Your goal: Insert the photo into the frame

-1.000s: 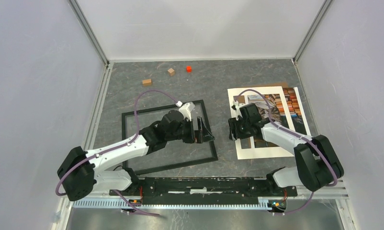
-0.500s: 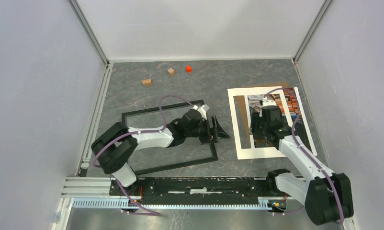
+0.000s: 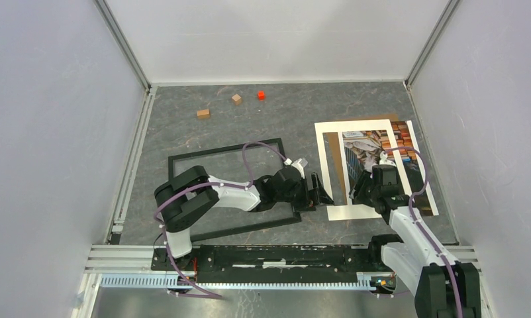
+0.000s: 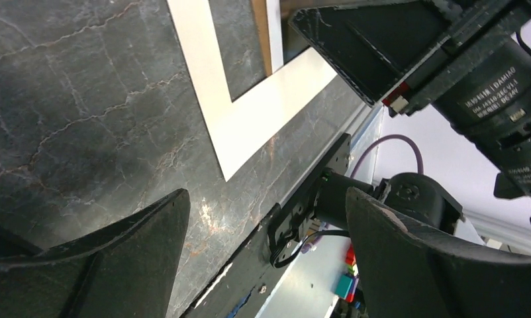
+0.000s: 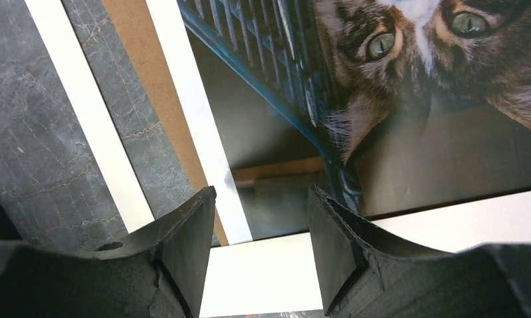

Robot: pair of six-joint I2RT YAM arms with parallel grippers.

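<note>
Both arms have swung nearer. I see the left gripper (image 3: 319,192) spread beside the frame (image 3: 223,149). The right gripper (image 3: 363,192), also spread, hangs over the photo (image 3: 365,142), which lies by a mat (image 3: 322,159).

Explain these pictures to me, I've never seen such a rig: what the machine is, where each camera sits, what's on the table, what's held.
These are two robot arms bolted at the table's near edge, each ending in a two-finger gripper. The wide picture comes from a fixed camera above and behind them. The other two come from cameras on the wrists, looking past their own fingers. On the grey table lie a black picture frame, a cat photo overlapping a white mat, and, near the far wall, two wooden blocks and a red block. The left gripper is open near the mat's near corner. The right gripper is open over the photo's near edge. Neither holds anything.
</note>
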